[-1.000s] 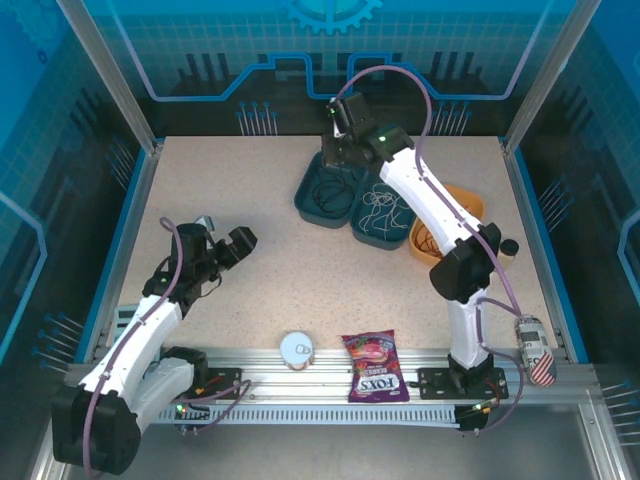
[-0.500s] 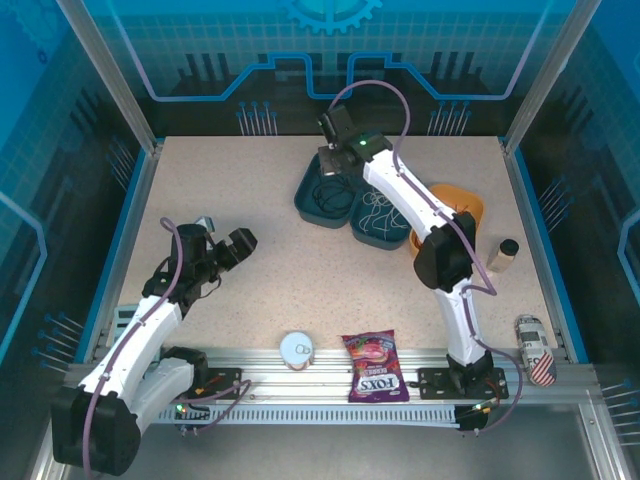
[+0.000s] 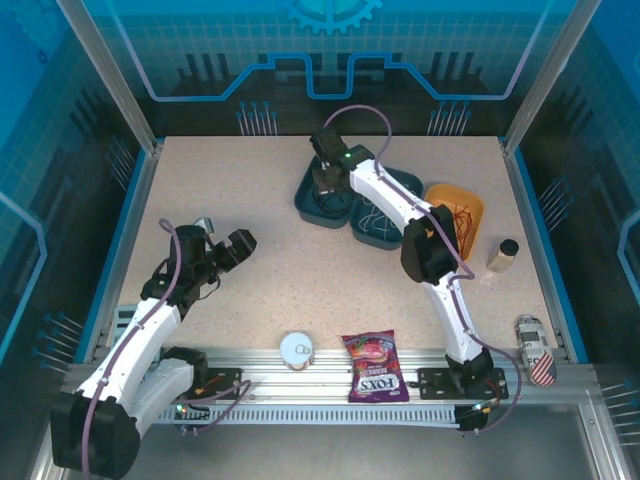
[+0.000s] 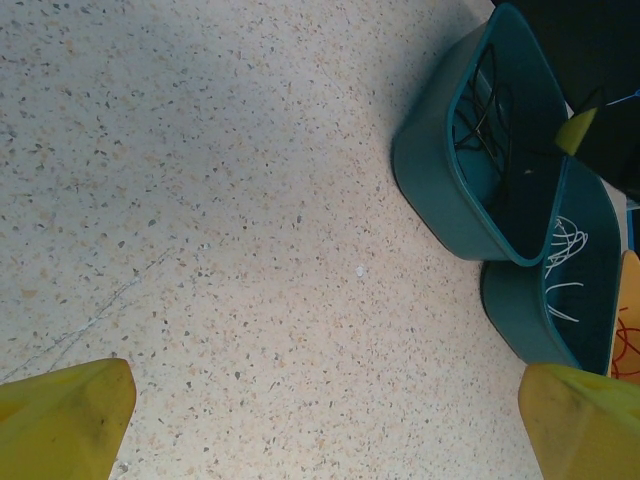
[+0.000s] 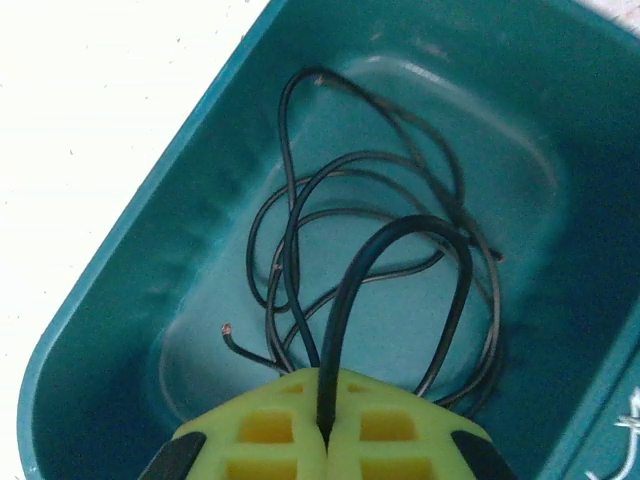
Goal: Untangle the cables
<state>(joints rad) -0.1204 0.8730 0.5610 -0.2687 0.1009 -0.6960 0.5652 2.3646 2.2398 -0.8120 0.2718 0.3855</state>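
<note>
- Left-hand dark teal plastic bin (image 5: 120, 300), far centre of speckled beige tabletop (image 3: 270, 220): holds thin black cable (image 5: 405, 221), loose loops on bin floor.
- Right gripper (image 5: 322, 420) above this bin, yellow jaws pressed together, pinching one raised loop of black cable.
- Second teal plastic bin (image 3: 372, 238), touching first on its right: thin white cable (image 4: 566, 238) inside.
- Orange plastic bin (image 3: 478, 205), furthest right: thin red cable (image 3: 457, 215) inside.
- Left gripper (image 4: 320, 425) near left over bare tabletop, jaws spread wide, holding nothing.

place: robot lab cell | evidence: aluminium frame (image 3: 110, 75), blue enclosure walls (image 3: 320, 55)
</note>
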